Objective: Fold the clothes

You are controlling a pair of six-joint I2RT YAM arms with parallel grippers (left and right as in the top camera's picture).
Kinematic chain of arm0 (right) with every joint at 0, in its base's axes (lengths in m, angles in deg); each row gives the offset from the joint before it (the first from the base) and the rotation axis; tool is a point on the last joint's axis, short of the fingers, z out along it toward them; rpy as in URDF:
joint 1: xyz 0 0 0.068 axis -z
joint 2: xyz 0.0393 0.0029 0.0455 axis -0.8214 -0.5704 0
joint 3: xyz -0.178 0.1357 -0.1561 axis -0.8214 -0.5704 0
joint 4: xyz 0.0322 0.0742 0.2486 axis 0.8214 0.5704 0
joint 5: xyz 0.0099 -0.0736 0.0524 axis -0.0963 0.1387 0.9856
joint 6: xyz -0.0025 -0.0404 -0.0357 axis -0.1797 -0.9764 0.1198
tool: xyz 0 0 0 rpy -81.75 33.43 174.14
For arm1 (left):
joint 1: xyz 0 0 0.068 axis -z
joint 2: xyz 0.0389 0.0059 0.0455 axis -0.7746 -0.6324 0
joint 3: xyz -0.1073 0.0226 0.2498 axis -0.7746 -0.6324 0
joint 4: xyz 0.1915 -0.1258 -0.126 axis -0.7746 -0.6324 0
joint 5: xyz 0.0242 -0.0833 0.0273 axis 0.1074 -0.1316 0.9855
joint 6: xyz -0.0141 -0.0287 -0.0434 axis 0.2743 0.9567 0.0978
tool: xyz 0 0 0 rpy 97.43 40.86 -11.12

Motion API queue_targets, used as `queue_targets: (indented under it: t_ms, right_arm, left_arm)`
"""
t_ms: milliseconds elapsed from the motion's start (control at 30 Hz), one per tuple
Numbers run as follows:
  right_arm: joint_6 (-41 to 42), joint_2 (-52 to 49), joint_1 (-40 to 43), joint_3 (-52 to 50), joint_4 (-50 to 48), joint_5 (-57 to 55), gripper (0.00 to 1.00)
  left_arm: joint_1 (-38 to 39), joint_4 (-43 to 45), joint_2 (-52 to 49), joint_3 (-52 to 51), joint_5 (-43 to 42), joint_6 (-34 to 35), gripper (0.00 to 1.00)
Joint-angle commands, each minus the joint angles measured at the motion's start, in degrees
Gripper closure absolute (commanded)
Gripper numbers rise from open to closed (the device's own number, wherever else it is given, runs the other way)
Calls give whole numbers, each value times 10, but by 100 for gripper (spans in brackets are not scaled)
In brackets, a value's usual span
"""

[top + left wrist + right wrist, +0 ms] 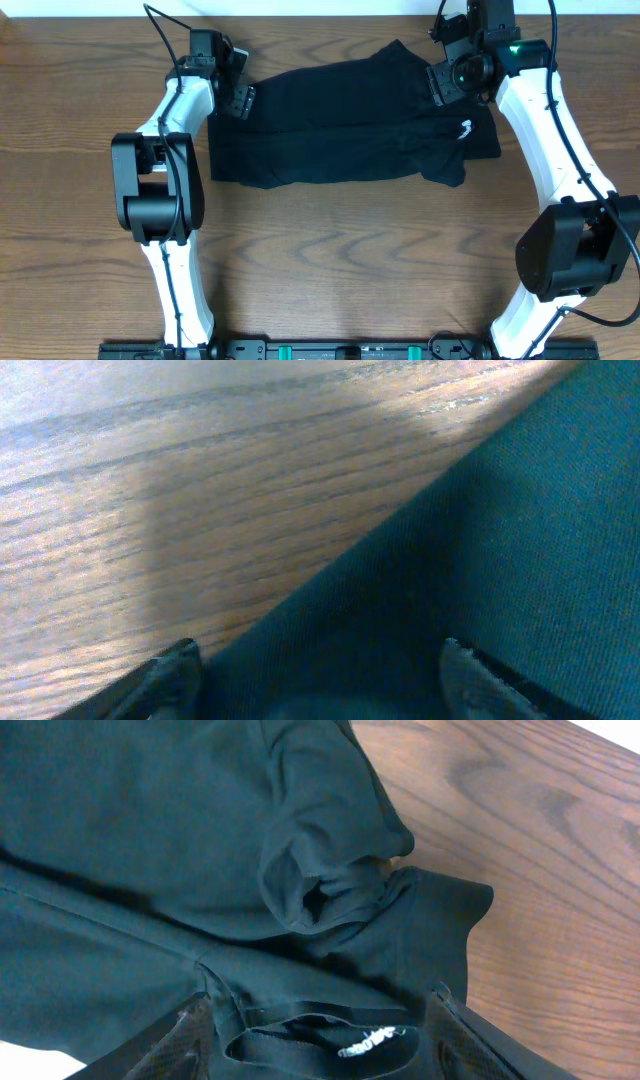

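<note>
The clothes are one black shirt [350, 120], lying crumpled lengthwise across the far half of the wooden table. A small white mark [466, 128] shows near its right end. My left gripper [240, 97] is at the shirt's left edge. In the left wrist view its jaws [320, 675] stand wide apart, low over the dark fabric [480, 540], whose edge runs diagonally. My right gripper [447, 82] is over the upper right part. Its fingers [325, 1040] straddle the collar opening with the white neck tag [375, 1042], and the jaws are open. A bunched sleeve [330, 850] lies beyond.
Bare wooden table [320, 260] stretches in front of the shirt toward the arm bases. The table's far edge runs just behind both grippers. Both white arms flank the shirt left and right.
</note>
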Motion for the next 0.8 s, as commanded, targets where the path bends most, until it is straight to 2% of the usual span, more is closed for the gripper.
queue_targets:
  t_ms: [0, 33, 133, 167, 267, 333, 600, 767]
  right_arm:
    - [-7, 4, -4, 3, 2, 4, 34]
    - [-7, 4, -4, 3, 2, 4, 34]
    - [-7, 4, -4, 3, 2, 4, 34]
    - [-7, 4, -4, 3, 1, 4, 34]
    - [-7, 4, -4, 3, -2, 4, 34]
    - [-7, 4, -4, 3, -5, 4, 33]
    - [-7, 4, -4, 3, -7, 4, 33]
    - [-7, 4, -4, 3, -6, 4, 33]
  left_arm:
    - [-2, -9, -28, 5, -12, -9, 32]
    - [-2, -10, -34, 5, -12, -9, 38]
    - [-3, -15, -38, 5, -11, -6, 68]
    - [-3, -17, -36, 5, -10, -3, 73]
    - [-3, -20, -19, 6, 19, 32, 82]
    - [-3, -33, 2, 6, 28, 43, 93]
    - [5, -152, 119, 6, 25, 59, 94]
    - [23, -234, 145, 6, -4, 59, 94]
